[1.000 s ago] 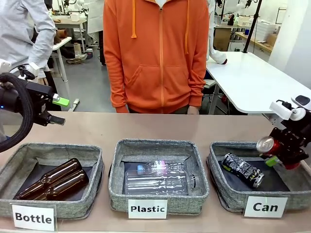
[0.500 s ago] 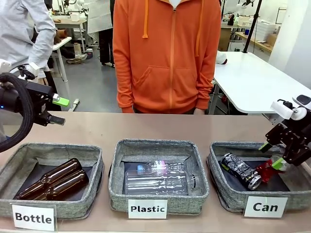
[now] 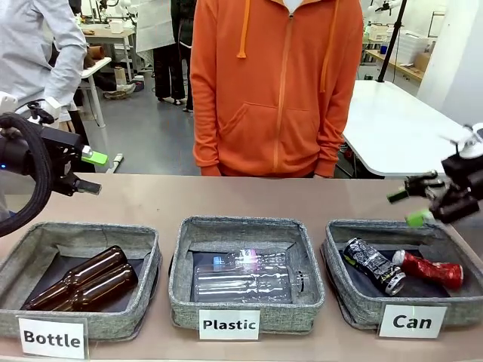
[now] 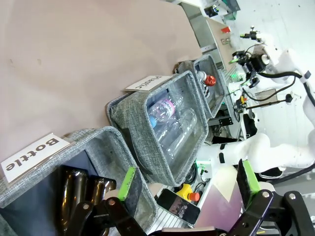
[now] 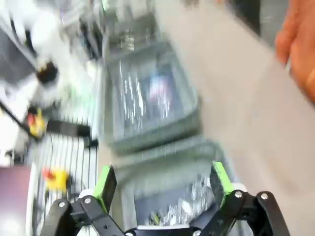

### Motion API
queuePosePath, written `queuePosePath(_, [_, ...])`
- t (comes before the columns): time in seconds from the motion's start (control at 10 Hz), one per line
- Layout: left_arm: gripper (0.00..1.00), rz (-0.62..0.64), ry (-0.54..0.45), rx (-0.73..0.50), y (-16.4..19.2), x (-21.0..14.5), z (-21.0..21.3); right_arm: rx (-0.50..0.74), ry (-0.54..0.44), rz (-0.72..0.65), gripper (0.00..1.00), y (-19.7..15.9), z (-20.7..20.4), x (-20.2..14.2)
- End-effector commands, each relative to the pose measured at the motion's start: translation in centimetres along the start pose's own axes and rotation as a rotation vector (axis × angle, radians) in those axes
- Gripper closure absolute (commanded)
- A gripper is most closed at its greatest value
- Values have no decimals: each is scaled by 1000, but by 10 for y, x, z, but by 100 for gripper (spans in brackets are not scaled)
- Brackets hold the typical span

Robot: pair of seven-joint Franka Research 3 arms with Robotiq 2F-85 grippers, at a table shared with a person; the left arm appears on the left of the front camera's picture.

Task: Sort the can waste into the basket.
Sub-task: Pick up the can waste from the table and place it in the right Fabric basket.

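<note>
Both crushed cans in the "Can" basket [image 3: 355, 302]; sorting apparently complete.
Red can [image 3: 429, 270] right of dark can [image 3: 373, 265]; right gripper [image 3: 413, 207] above, spread wide, empty; left gripper [image 3: 89, 172] wide, idle; next, probably just retreat.

Place: robotics lab | Signs: white worktables [image 3: 392, 124] behind my table, bare grey floor [image 3: 143, 136], other rigs (blurred) and people standing around.

Both end effectors [image 3: 89, 171] [image 3: 411, 207] seemingly agape

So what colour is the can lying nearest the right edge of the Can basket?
Shiny red, clearest in the front view.
</note>
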State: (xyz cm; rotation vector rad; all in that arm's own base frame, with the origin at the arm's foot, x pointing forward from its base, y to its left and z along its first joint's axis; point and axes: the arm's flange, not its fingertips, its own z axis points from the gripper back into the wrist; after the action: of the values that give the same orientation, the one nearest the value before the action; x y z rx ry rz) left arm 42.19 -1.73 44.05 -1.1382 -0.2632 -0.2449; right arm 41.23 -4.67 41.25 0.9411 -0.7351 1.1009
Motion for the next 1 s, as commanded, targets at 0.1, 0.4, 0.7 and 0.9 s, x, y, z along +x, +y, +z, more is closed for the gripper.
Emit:
queuePosePath(0.1, [0, -16, 4, 0, 0, -2, 1, 39, -470, -389, 0, -21, 0, 7])
queuePosePath(0.4, [0, -16, 4, 0, 0, -2, 1, 36, -504, -617, 0, -38, -5, -3])
queuePosePath(0.7, [0, -16, 4, 0, 0, -2, 1, 0, -409, -655, 0, -43, -17, -10])
queuePosePath(0.9, [0, -16, 4, 0, 0, -2, 1, 34, -457, -638, 0, -45, -9, -19])
